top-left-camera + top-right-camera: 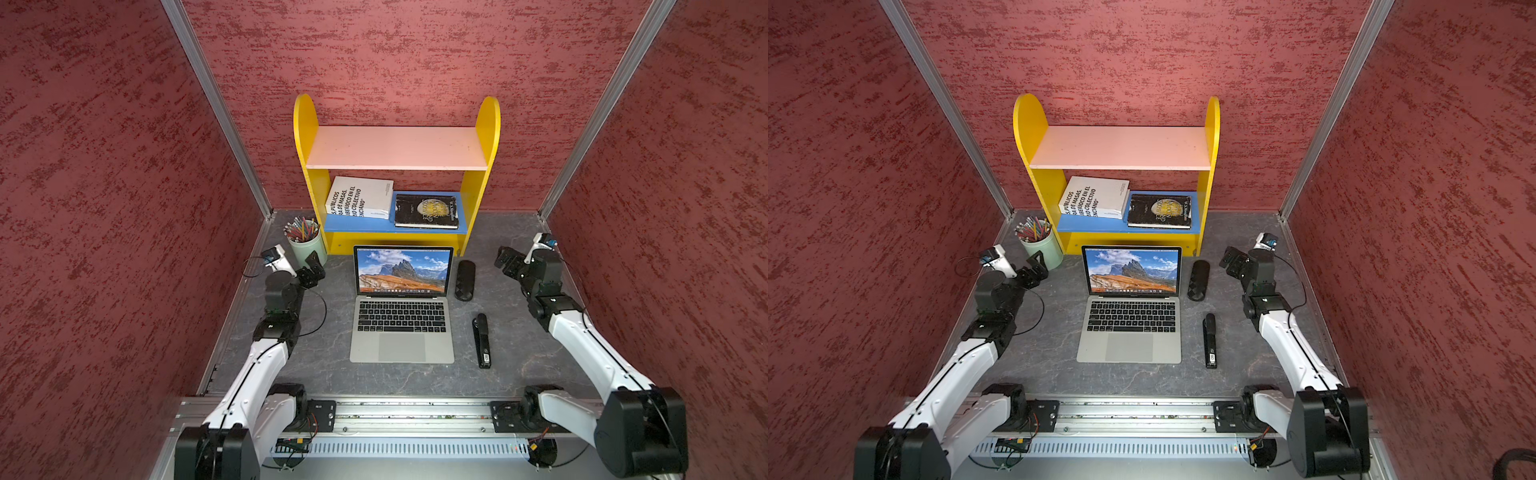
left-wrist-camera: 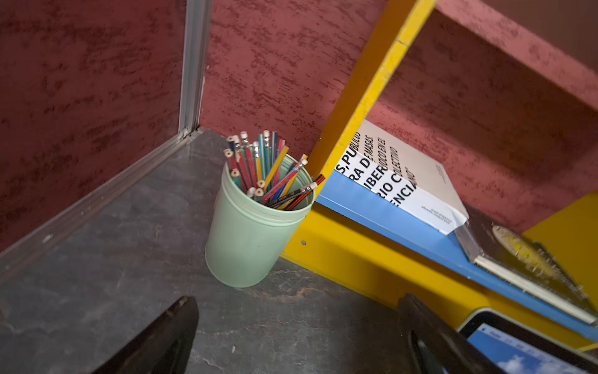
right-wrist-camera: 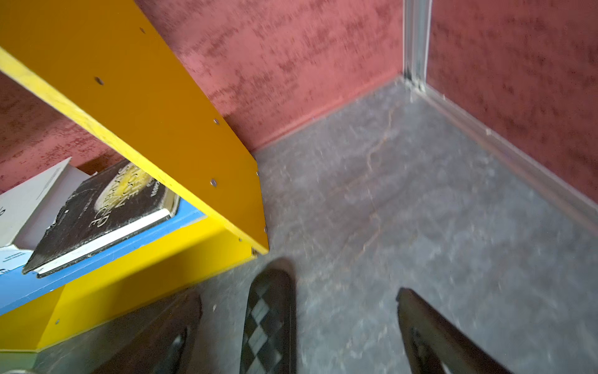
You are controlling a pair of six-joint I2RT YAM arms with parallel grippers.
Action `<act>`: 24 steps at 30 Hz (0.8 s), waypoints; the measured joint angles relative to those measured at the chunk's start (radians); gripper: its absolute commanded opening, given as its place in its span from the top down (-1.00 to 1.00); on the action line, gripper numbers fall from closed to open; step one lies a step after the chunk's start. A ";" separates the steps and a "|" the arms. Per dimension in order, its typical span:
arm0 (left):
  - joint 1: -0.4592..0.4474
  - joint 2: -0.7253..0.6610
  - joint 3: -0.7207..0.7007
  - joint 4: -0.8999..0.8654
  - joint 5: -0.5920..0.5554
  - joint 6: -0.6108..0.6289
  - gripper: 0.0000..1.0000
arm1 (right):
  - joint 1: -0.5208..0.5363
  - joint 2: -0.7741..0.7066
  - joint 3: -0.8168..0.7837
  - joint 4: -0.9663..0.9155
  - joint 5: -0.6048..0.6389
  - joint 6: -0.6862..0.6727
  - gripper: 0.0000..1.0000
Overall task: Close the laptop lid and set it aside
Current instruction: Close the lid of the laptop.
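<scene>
Rail (image 1: 415,419) runs along the near bench (image 1: 324,374) edge. Left tool (image 1: 316,266) and right tool (image 1: 504,258) both have jaws apart, holding nothing. Laptop (image 1: 402,332) lies between them, touching neither, its lid (image 1: 403,270) raised. Pencil cup (image 1: 308,248) stands just beside the left tool; black oval thing (image 1: 464,280) lies between lid and right tool.

Bright overhead light — right wrist view blurred.
</scene>
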 measured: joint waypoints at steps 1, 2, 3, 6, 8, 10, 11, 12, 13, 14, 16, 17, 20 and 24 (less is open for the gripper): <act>0.029 -0.014 0.000 -0.032 0.029 -0.045 -0.99 | 0.000 -0.006 0.011 -0.038 -0.010 0.018 -0.97; 0.055 -0.024 0.000 -0.066 0.060 -0.084 -0.99 | 0.000 -0.012 0.020 -0.069 -0.030 0.031 -0.97; 0.072 -0.027 0.000 -0.092 0.085 -0.112 -0.99 | 0.000 -0.016 0.023 -0.092 -0.051 0.037 -0.97; 0.087 -0.042 0.000 -0.179 0.159 -0.181 -0.99 | 0.000 -0.030 0.024 -0.145 -0.137 0.039 -0.97; 0.087 -0.061 0.000 -0.221 0.202 -0.212 -0.99 | 0.000 -0.036 0.024 -0.171 -0.190 0.037 -0.97; 0.087 -0.081 0.002 -0.245 0.238 -0.237 -0.99 | 0.000 -0.036 0.033 -0.200 -0.236 0.031 -0.97; 0.086 -0.088 0.005 -0.256 0.252 -0.245 -0.99 | 0.001 -0.034 0.044 -0.218 -0.259 0.026 -0.97; 0.085 -0.092 0.011 -0.266 0.268 -0.252 -0.99 | 0.002 -0.032 0.057 -0.230 -0.280 0.019 -0.97; 0.082 -0.094 0.017 -0.273 0.282 -0.257 -0.99 | 0.005 -0.027 0.074 -0.244 -0.302 0.014 -0.97; 0.078 -0.094 0.024 -0.280 0.293 -0.261 -0.99 | 0.007 -0.023 0.093 -0.254 -0.320 0.010 -0.97; 0.063 -0.094 0.040 -0.290 0.311 -0.269 -0.99 | 0.016 -0.012 0.134 -0.271 -0.348 0.002 -0.97; 0.052 -0.094 0.047 -0.292 0.318 -0.269 -0.99 | 0.022 -0.006 0.153 -0.278 -0.358 -0.002 -0.97; 0.025 -0.094 0.059 -0.299 0.338 -0.270 -0.99 | 0.047 0.017 0.218 -0.305 -0.386 -0.014 -0.97; -0.001 -0.095 0.068 -0.323 0.356 -0.269 -0.99 | 0.095 0.065 0.314 -0.337 -0.406 -0.033 -0.97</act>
